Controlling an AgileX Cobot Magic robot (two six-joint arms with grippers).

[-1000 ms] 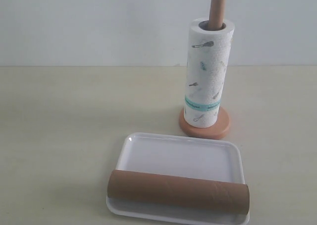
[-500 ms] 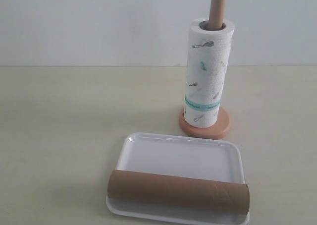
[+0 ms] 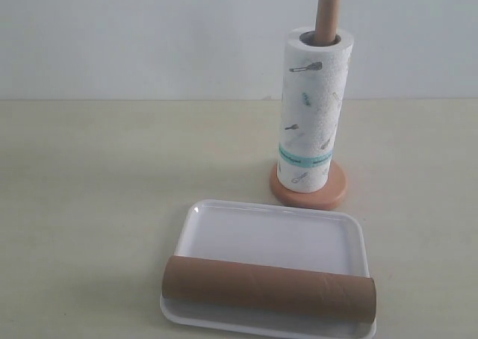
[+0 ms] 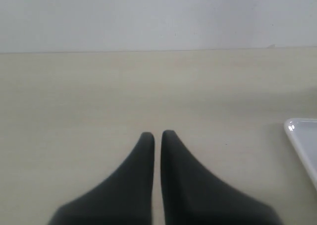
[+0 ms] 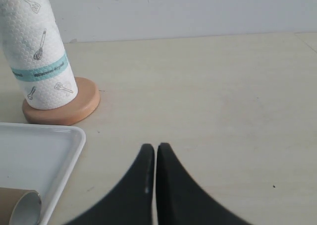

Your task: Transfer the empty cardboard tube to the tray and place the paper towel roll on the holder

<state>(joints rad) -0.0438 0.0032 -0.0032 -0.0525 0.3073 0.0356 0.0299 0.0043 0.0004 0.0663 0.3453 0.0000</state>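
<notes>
The brown cardboard tube (image 3: 269, 288) lies across the near part of the white tray (image 3: 272, 231). One open end of the tube (image 5: 20, 205) and a corner of the tray (image 5: 44, 150) show in the right wrist view. The paper towel roll (image 3: 314, 115) stands upright on the wooden holder (image 3: 326, 14), whose dowel pokes out above the roll and whose disc base (image 5: 74, 108) sits under it. Neither gripper appears in the exterior view. My left gripper (image 4: 158, 135) is shut, empty, over bare table beside a tray corner (image 4: 303, 136). My right gripper (image 5: 153, 146) is shut, empty, apart from the tray.
A pale wooden table (image 3: 97, 175) carries everything and meets a plain light wall (image 3: 149, 33) at the back. The tray's front edge reaches the bottom of the exterior view.
</notes>
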